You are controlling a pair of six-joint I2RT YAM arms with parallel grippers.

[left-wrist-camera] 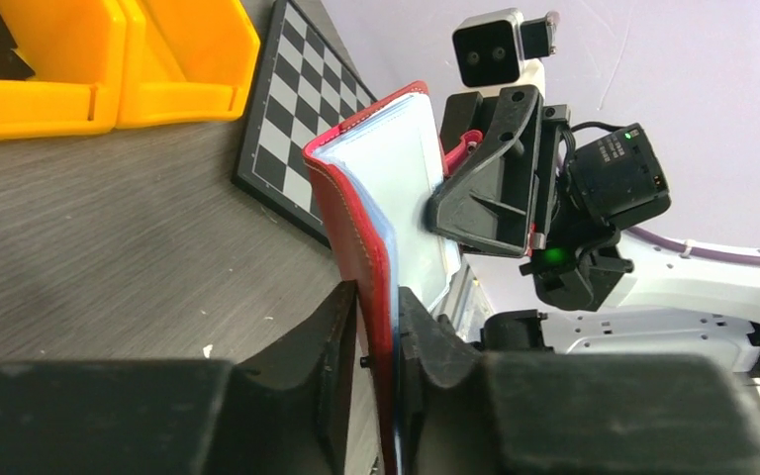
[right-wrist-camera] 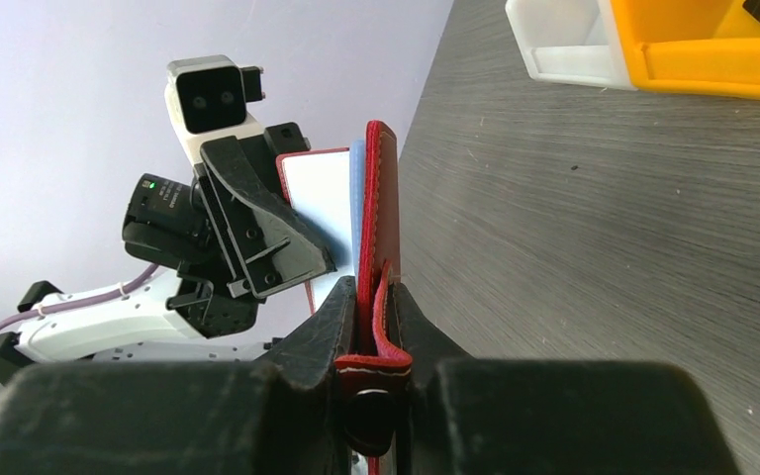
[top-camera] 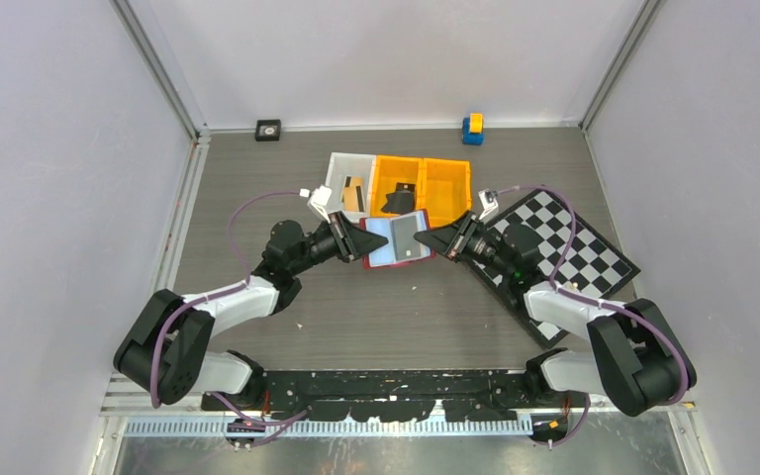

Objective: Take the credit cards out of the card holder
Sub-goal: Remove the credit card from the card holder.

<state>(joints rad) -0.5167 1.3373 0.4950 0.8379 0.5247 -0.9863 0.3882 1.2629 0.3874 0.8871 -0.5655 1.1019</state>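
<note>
Top external: pins the card holder (top-camera: 398,240) open above the table (top-camera: 257,188), left gripper (top-camera: 356,242) and right gripper (top-camera: 438,240) each clamped on one flap, risking a drop or torn sleeve from uneven pulling.

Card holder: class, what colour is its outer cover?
The card holder is red, best in right wrist view.

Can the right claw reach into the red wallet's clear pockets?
Probably not. The right claw is clamped on the edge of the red wallet, and the left claw pinches the other side, so neither is free to reach inside.
</note>
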